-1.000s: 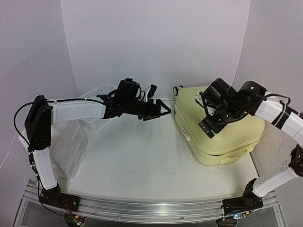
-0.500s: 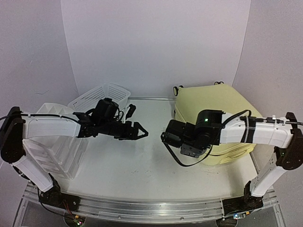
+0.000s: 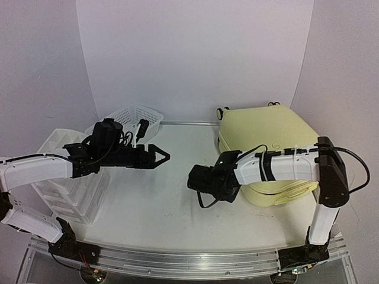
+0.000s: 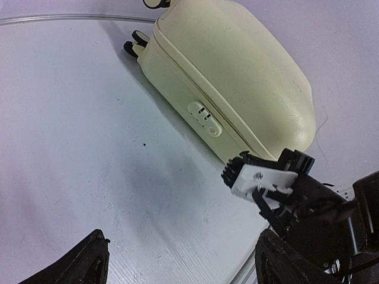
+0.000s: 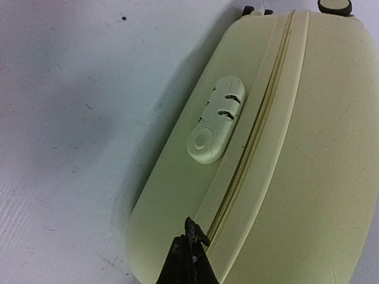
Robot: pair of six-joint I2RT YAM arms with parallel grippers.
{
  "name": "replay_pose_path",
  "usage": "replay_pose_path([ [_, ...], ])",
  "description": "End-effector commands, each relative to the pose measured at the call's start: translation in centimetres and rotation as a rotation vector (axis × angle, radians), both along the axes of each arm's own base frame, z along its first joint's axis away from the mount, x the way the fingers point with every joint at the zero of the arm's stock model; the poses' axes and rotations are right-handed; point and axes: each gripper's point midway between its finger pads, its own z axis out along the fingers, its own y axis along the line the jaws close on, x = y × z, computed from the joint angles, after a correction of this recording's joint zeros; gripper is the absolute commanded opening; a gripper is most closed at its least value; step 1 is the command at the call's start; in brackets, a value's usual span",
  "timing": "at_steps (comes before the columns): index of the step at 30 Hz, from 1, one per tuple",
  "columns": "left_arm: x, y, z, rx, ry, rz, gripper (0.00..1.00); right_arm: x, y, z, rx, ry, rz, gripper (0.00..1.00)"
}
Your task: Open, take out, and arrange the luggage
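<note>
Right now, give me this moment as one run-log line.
luggage: closed, flat on table | left jaws: open, empty, above table | right jaws: shut, by luggage zip seam, contact unclear

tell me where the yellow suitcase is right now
In the top view the luggage lies closed on the right side of the table, toward the back, with the shut right gripper by its near-left corner.
</note>
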Motion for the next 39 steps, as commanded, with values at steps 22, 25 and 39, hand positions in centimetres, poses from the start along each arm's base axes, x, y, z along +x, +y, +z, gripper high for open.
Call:
replay_pose_path([
  [22,0.2,0.1,0.4,-0.013,-0.006,0.005,0.87,2.5,-3.8,2.1,-0.108,-0.194,-0.171,0.01],
  [25,0.2,-0.1,0.4,-0.015,0.0,-0.001,0.86,2.6,-4.7,2.3,-0.117,-0.196,-0.19,0.01],
  [39,0.3,-0.3,0.7,-0.017,-0.007,-0.006,0.87,3.9,-5.8,9.6,-0.199,-0.351,-0.182,0.15],
])
